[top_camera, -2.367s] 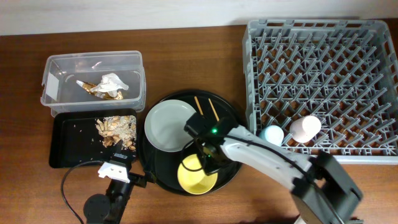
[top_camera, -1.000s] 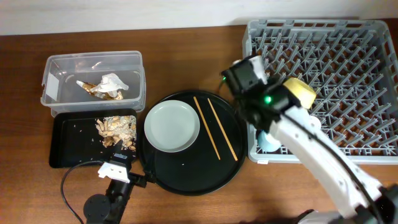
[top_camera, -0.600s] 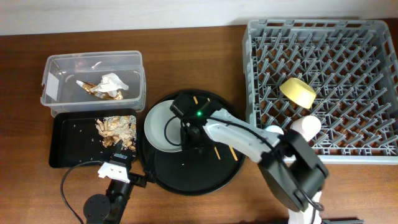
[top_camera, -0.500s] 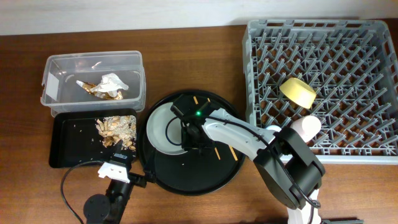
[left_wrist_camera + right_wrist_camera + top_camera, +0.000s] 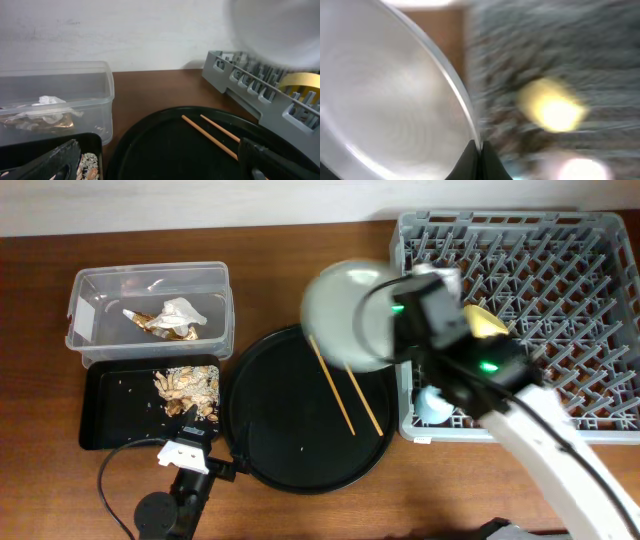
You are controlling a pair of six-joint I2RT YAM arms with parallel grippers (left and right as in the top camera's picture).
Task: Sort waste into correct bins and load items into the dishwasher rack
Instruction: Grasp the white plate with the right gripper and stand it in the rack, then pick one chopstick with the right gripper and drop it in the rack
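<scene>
The right arm [image 5: 540, 420] reaches from the counter's near right corner, forearm angled up and to the left. Its right hand [image 5: 405, 315] is pinched tight on the rim of the plate [image 5: 345, 315], which it holds in the air over the rack's left wall. The wrist view is blurred, but the dark fingertips [image 5: 470, 157] meet on the plate's thin edge. The plate is pale grey-white, round, smooth and glossy. The rack [image 5: 560, 240] fills the far right corner of the brown wooden counter [image 5: 300, 260] — a grey plastic lattice with rows of upright pegs, holding a yellow bowl [image 5: 487, 327] on its side and a blue cup [image 5: 432, 404] near its front left corner. The left hand [image 5: 157, 150] sits low at the near edge with its fingers spread wide, holding nothing. Two thin wooden chopsticks [image 5: 345, 385] lie slantwise on the round black tray [image 5: 290, 460] at mid-counter. Towards the left edge, the clear tub [image 5: 225, 310] holds crumpled tissue [image 5: 182, 310] and a shiny brown-gold wrapper. The black rectangular tray [image 5: 110, 415] — shallow, matte — holds beige crumbs [image 5: 190, 388].
</scene>
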